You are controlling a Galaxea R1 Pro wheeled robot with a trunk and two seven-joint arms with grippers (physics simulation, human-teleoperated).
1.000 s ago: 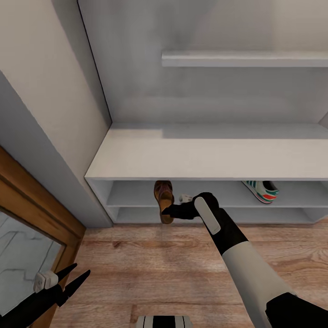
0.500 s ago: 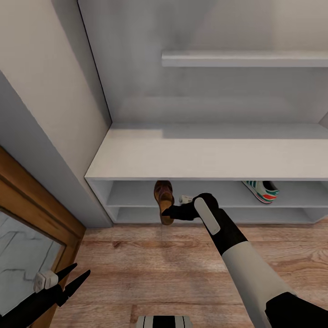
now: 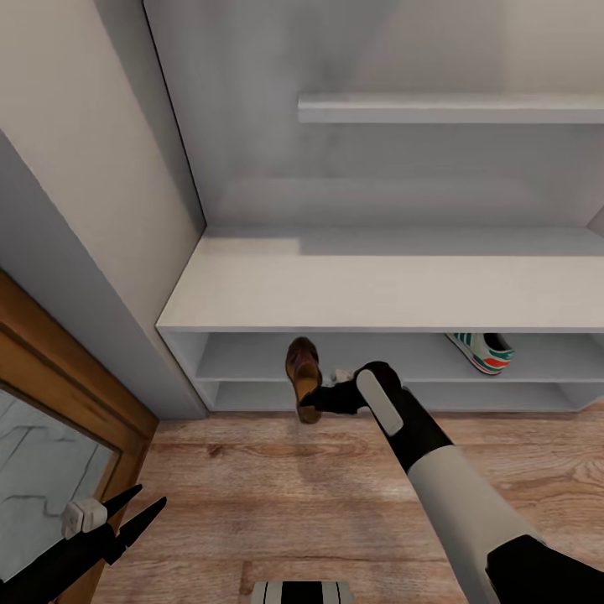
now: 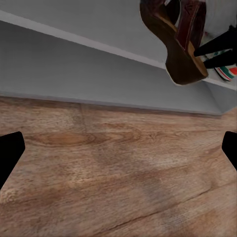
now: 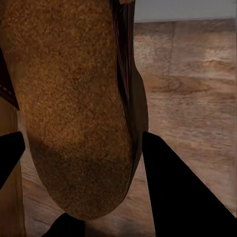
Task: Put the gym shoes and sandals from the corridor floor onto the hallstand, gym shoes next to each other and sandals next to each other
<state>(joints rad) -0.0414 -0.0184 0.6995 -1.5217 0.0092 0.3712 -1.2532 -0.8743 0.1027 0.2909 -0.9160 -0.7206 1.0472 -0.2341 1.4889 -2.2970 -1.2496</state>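
Note:
My right gripper [image 3: 312,401] is shut on the heel end of one dark reddish-brown sandal [image 3: 303,373]. It holds the sandal tilted in front of the hallstand [image 3: 377,285], toe toward the upper shoe shelf and heel hanging over the corridor floor [image 3: 277,495]. The right wrist view is close on the sandal's tan footbed [image 5: 69,108]. The left wrist view has the sandal [image 4: 175,39] off the floor. One gym shoe [image 3: 480,351] lies on the upper shelf to the right. My left gripper [image 3: 149,499] hangs open and empty low at the left. The other sandal and gym shoe are out of view.
A wall shelf [image 3: 453,109] juts out above the bench top. A wood-framed glass door [image 3: 50,419] stands at the left beside a grey wall. Bare plank floor [image 4: 118,163] lies between me and the rack. My base's edge [image 3: 302,591] shows at the bottom.
The right gripper has shifted slightly down and back with the sandal, whose heel now hangs a little lower. The left arm and the gym shoe have not moved.

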